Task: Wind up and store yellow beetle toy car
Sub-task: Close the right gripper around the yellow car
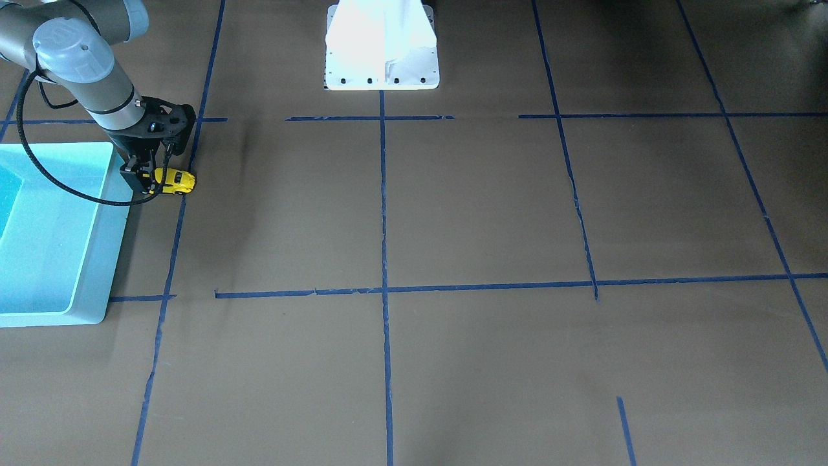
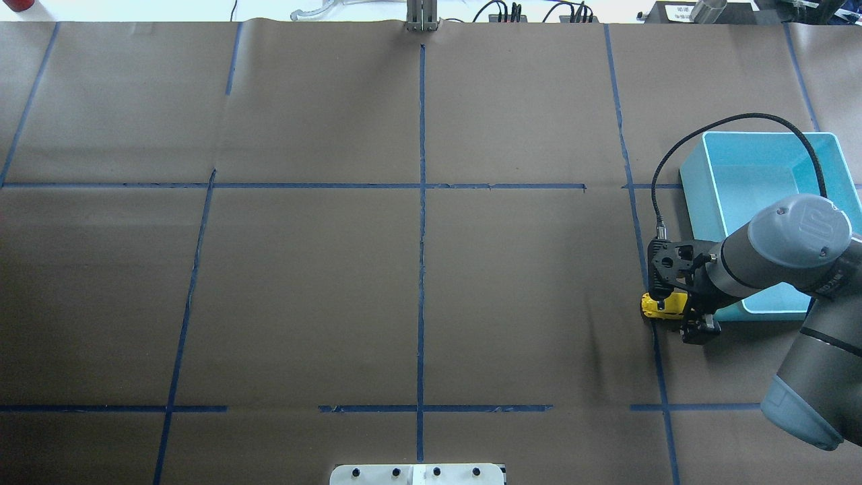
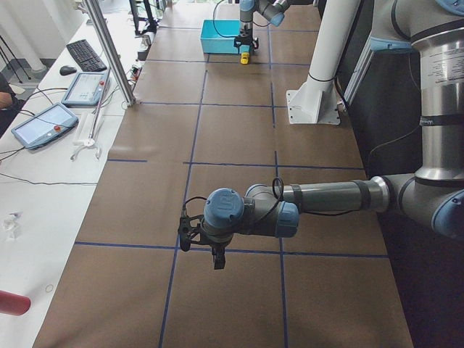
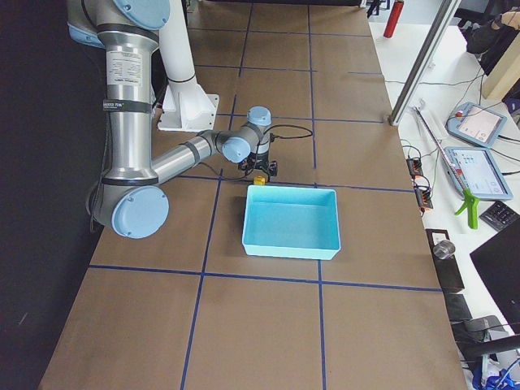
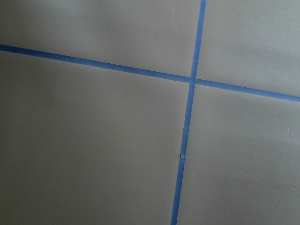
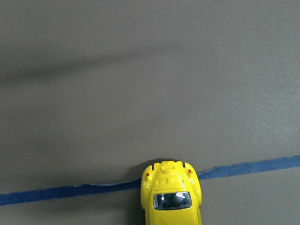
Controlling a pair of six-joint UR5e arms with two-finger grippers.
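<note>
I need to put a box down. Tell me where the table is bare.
Bare: the taped squares from the white base across to the far edge. Crowded: the robot's right end, where right pincer, yellow car and blue bin cluster.

The car (image 2: 663, 306) stood on the table (image 2: 417, 283), across a tape line (image 2: 660, 377), under the open right gripper (image 2: 677, 313) near the table's right end. The bin (image 2: 754, 182) lay just beside the car, to its right and reaching farther from the robot. The left gripper (image 3: 217, 259) hung over the table's left end, well apart from both, above a tape crossing (image 5: 191, 79).
</note>
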